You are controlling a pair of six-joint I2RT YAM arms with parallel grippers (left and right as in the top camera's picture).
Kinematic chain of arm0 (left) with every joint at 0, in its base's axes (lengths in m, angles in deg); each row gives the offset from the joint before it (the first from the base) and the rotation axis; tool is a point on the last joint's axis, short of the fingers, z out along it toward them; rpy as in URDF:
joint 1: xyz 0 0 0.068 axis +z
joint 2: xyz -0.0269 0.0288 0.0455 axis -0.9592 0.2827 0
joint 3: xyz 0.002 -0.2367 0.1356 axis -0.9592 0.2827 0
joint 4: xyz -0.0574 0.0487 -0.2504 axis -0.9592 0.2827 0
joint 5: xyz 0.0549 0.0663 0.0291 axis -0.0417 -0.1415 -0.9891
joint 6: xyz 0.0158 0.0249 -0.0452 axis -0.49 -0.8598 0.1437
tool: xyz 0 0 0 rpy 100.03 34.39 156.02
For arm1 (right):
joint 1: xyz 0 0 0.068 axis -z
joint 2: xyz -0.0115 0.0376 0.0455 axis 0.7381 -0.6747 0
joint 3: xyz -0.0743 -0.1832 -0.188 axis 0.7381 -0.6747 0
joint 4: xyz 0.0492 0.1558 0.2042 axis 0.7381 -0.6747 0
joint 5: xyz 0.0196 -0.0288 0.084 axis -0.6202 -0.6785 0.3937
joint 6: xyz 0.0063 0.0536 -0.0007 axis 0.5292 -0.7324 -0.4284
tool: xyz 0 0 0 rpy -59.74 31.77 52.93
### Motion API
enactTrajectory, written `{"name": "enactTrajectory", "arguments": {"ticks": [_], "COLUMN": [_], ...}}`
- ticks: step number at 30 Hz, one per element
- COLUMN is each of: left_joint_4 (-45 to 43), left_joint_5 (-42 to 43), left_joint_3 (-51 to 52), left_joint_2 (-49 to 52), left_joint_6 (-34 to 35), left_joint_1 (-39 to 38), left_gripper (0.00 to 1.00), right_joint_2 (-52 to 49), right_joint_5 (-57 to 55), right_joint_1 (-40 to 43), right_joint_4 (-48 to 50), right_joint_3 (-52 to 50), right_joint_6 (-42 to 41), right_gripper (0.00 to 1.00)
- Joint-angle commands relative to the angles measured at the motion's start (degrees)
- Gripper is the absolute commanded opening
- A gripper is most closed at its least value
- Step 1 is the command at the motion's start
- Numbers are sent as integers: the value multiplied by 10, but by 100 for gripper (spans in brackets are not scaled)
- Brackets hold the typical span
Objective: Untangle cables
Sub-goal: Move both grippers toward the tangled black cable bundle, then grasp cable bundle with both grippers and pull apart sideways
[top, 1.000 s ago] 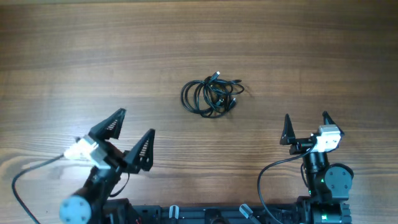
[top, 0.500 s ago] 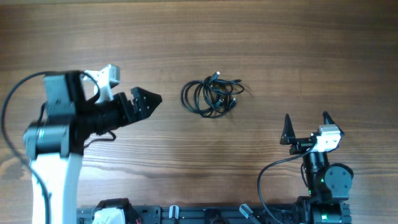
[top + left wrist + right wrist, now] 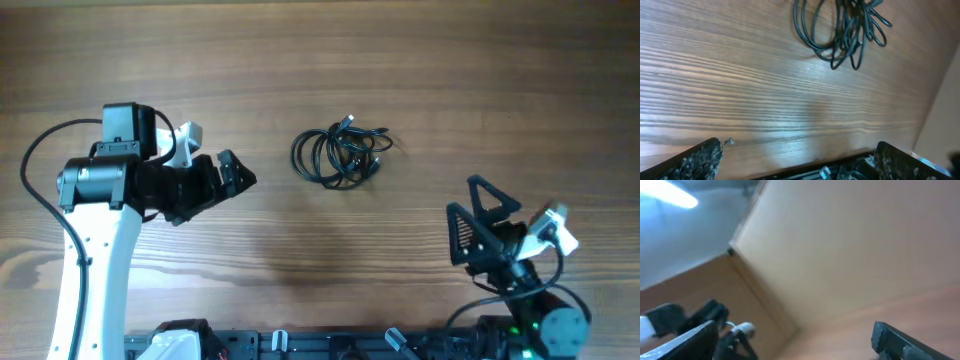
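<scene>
The cables lie as one knotted black coil on the wooden table, right of centre. They also show at the top of the left wrist view. My left gripper is open and empty, pointing right, a short way left of the coil. In the left wrist view its fingers stand wide apart at the bottom edge. My right gripper is open and empty near the front right, well below and right of the coil. The right wrist view shows its fingers apart, facing a wall.
The wooden table fills the overhead view. The arm bases and their thicker black wires sit along the front edge. A beige wall shows in the right wrist view.
My left gripper has moved well down and turned a lot. My right arm has tilted, and its gripper now points left and up instead of straight up.
</scene>
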Motion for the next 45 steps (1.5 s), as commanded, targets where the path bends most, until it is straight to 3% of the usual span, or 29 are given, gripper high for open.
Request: {"name": "enactTrajectory", "arguments": {"ticks": [1, 3, 5, 8, 10, 12, 16, 20, 25, 32, 35, 38, 41, 45], "left_joint_4": [-1, -3, -10, -34, -65, -109, -141, -206, -334, -379, -379, -376, -357, -332], "left_joint_5": [-51, -76, -89, -80, -22, 55, 73, 63, 9, -87, -97, -64, 59, 107], "left_joint_3": [-5, -5, -5, -5, -5, -5, -5, -5, -5, -5, -5, -13, -61, -119], "left_joint_2": [0, 2, 7, 19, 32, 58, 118, 207, 272, 299, 299, 296, 275, 218], "left_joint_6": [-7, 24, 52, 53, 47, 34, 34, 54, 134, 159, 159, 154, 104, 96], "left_joint_1": [-2, -2, -2, -2, -3, -23, -88, -173, -220, -256, -261, -261, -261, -261], "left_gripper": [100, 100, 100, 100, 100, 100, 100, 100, 97, 48, 6, 4, 4, 4], "right_joint_2": [-22, -112, -223, -372, -453, -532, -642, -694, -666, -649, -649, -649, -652, -653], "right_joint_5": [-42, -145, -186, -145, -53, 57, 141, 112, 106, 106, 106, 105, 99, -18], "right_joint_1": [3, 3, 3, 3, 2, 1, -19, -58, -59, -59, -59, -59, -59, -59], "right_joint_4": [-169, -460, -647, -804, -855, -851, -860, -850, -852, -873, -872, -872, -865, -826], "right_joint_3": [171, 355, 489, 626, 677, 678, 678, 678, 678, 678, 678, 678, 678, 678], "right_joint_6": [137, 269, 348, 370, 343, 336, 408, 396, 391, 391, 389, 389, 378, 299], "right_gripper": [99, 100, 100, 100, 100, 100, 91, 89, 91, 94, 95, 96, 97, 96]}}
